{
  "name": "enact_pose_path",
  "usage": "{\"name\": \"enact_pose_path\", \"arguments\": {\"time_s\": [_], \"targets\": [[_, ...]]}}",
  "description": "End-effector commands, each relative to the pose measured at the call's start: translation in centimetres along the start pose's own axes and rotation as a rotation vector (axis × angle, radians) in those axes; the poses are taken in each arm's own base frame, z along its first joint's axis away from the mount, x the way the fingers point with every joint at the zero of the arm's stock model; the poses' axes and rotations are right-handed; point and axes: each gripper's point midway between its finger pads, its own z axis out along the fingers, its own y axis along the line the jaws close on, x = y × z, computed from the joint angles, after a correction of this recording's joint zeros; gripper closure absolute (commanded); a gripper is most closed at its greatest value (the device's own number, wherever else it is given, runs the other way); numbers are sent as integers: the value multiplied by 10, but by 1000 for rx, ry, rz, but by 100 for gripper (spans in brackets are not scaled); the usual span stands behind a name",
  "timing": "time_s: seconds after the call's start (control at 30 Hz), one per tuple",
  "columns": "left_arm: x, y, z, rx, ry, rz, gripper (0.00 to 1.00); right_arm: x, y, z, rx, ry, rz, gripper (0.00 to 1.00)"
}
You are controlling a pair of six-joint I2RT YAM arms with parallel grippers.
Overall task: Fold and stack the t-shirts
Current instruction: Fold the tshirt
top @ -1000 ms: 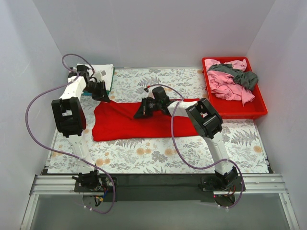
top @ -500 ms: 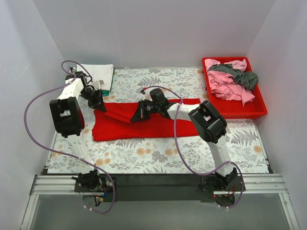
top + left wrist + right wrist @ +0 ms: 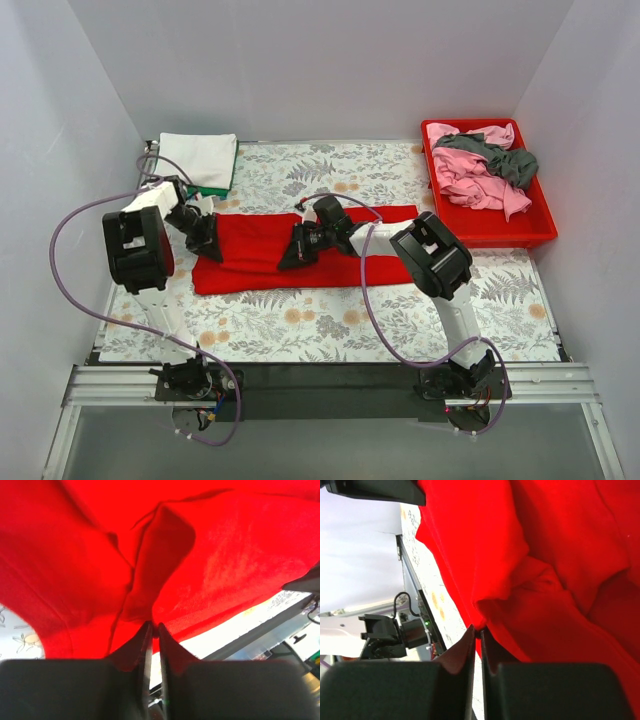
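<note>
The large red t-shirt (image 3: 255, 245) lies as a long folded band across the middle of the table. My left gripper (image 3: 211, 250) is shut on its left edge, the cloth pinched between the tips (image 3: 154, 628). My right gripper (image 3: 291, 260) is shut on a fold of the same shirt near its middle (image 3: 479, 629). A white t-shirt (image 3: 200, 158) lies folded on a green one (image 3: 222, 186) at the back left. Pink (image 3: 470, 180) and dark grey (image 3: 500, 158) t-shirts lie crumpled in the tray.
A red plastic tray (image 3: 500, 232) stands at the back right. The table has a floral cloth (image 3: 330, 320). White walls close in the back and sides. Purple cables loop from both arms.
Both grippers have pulled the shirt's far edge toward the near side, folding it over. The left gripper moved down from beside the white shirt, and the red shirt is still about as wide a band.
</note>
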Motion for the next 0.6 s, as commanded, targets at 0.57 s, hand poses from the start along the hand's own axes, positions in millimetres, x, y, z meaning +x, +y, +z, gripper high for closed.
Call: {"name": "enact_pose_path", "arguments": {"time_s": [0.57], "targets": [[-40, -57, -51, 94, -387, 131, 79, -65, 82, -62, -55, -111, -566, 83]]}}
